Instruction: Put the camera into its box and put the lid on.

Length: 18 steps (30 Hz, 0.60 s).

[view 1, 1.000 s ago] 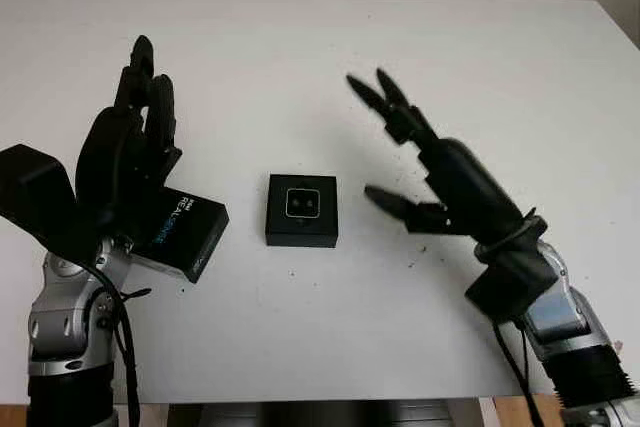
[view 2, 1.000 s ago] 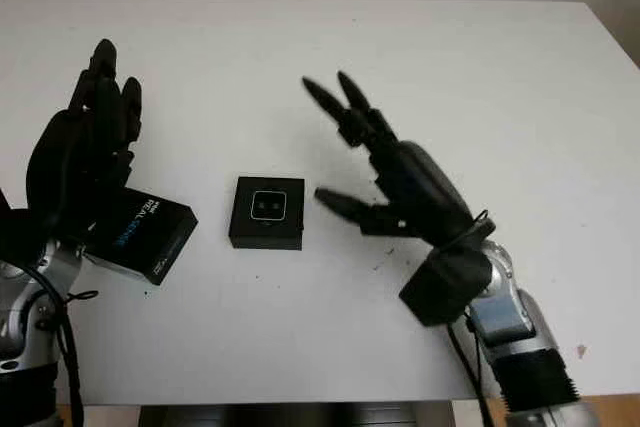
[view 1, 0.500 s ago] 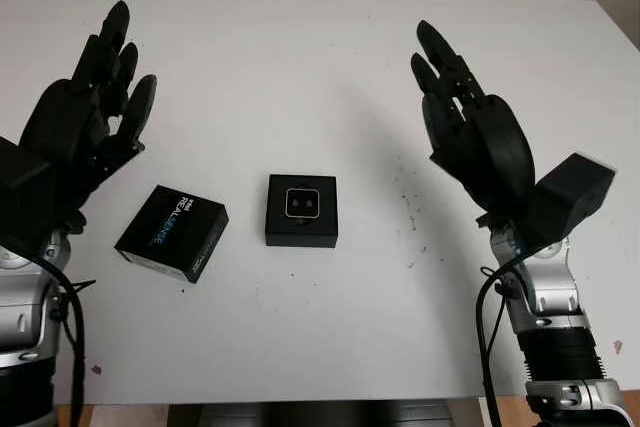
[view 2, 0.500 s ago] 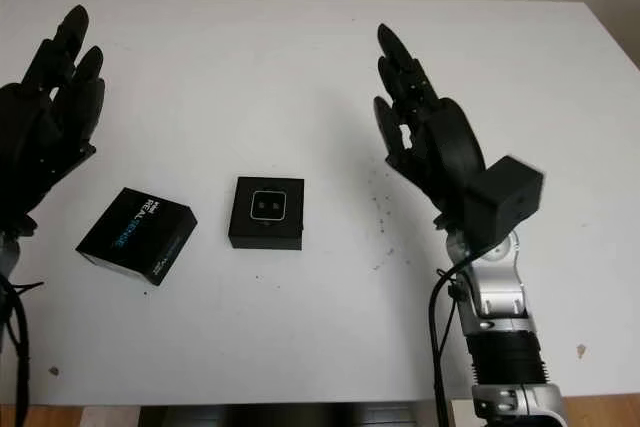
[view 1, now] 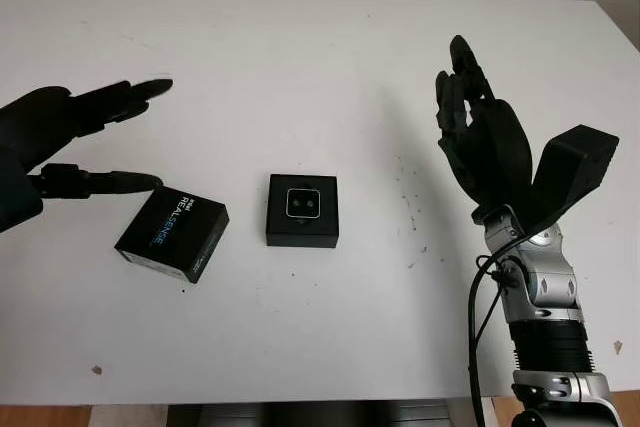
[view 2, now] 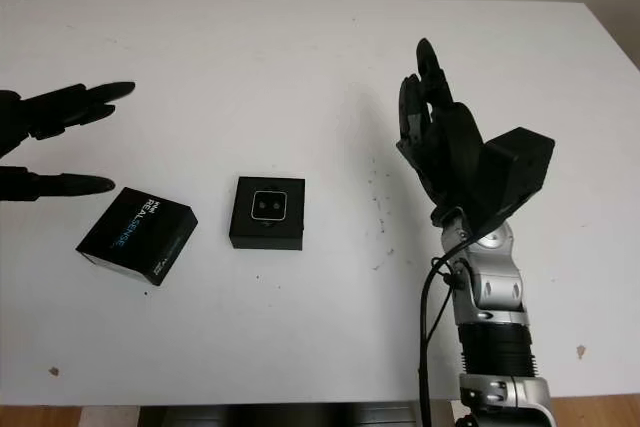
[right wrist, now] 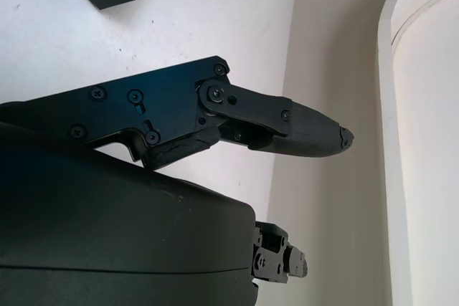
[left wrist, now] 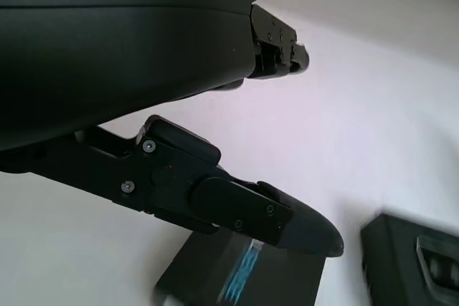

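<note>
Hovering open: left robot hand [view 1: 60, 137] beside lid [view 1: 172, 233], right robot hand [view 1: 485, 152] beyond box [view 1: 302, 210]

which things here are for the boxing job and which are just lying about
For the job:
- box, open, with the camera in it
- lid, left of the box
- left hand, open, above the lid
- right hand, open, raised right of the box

Lying about:
- just the table

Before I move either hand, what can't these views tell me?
- Left hand: palm cut off by the head view's edge.
- RealSense lid: in the left wrist view, part-hidden behind a finger.
- Box: whether the camera is fully seated inside is too small to tell.
</note>
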Motion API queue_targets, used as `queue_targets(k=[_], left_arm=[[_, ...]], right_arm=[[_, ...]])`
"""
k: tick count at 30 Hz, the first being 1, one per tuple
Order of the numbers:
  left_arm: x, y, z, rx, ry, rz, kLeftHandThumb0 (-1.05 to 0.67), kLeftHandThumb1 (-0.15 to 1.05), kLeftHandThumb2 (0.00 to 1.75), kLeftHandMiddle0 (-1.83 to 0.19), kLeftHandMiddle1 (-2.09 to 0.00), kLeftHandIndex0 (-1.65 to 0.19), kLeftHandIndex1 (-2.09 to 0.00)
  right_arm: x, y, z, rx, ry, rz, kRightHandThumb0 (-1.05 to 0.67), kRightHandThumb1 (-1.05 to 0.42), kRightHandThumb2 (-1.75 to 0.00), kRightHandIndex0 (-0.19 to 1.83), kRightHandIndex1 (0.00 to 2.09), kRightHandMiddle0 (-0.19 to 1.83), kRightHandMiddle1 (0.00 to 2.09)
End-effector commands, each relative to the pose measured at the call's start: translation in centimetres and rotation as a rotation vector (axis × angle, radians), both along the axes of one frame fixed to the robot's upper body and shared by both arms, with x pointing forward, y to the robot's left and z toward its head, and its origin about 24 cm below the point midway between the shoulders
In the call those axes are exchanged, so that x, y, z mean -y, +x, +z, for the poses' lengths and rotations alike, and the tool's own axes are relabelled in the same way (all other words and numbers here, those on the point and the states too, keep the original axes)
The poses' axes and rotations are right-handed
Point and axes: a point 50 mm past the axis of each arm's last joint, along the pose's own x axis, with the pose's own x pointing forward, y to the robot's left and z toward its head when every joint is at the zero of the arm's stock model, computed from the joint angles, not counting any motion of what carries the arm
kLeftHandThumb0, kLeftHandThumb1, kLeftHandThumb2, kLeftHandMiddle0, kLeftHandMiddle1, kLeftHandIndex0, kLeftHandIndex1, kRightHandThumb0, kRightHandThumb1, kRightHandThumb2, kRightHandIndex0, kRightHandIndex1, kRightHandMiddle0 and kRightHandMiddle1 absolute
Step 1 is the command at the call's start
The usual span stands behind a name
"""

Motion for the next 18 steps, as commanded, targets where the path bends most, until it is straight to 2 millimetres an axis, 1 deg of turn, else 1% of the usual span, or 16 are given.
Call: queue_targets(k=[1,5,9,15,18], left_arm=[[0.4,-0.28,0.9,-0.037,0.085,-0.038,-0.77,0.91,0.04,-0.02,-0.02,-0.01,-0.02],[0.71,-0.61,1.56,-0.102,0.189,-0.066,-0.73,0.87,0.04,0.03,-0.03,0.02,-0.03],[0.56,-0.78,1.61,-0.163,0.25,-0.08,-0.68,0.81,0.03,0.08,-0.03,0.07,-0.02],[0.7,-0.85,1.53,-0.199,0.291,-0.087,-0.63,0.79,0.04,0.11,-0.04,0.11,-0.03],[0.72,-0.72,1.19,-0.192,0.321,-0.092,-0.64,0.79,0.05,0.11,-0.05,0.12,-0.03]], right_arm=[[0.25,-0.07,0.7,0.018,0.011,0.004,-0.66,-1.05,-0.66,-0.19,0.01,-0.19,0.03],[0.36,0.07,0.74,-0.014,0.017,0.005,-0.67,-1.05,-0.67,-0.19,0.01,-0.18,0.01],[0.38,0.36,0.6,-0.047,0.04,0.007,-0.64,-1.05,-0.7,-0.19,0.0,-0.19,0.0],[0.27,0.55,0.63,-0.058,0.047,0.012,-0.62,-1.05,-0.71,-0.19,0.0,-0.19,0.0],[0.23,0.58,0.62,-0.057,0.044,0.016,-0.62,-1.05,-0.71,-0.19,0.0,-0.19,0.0]])
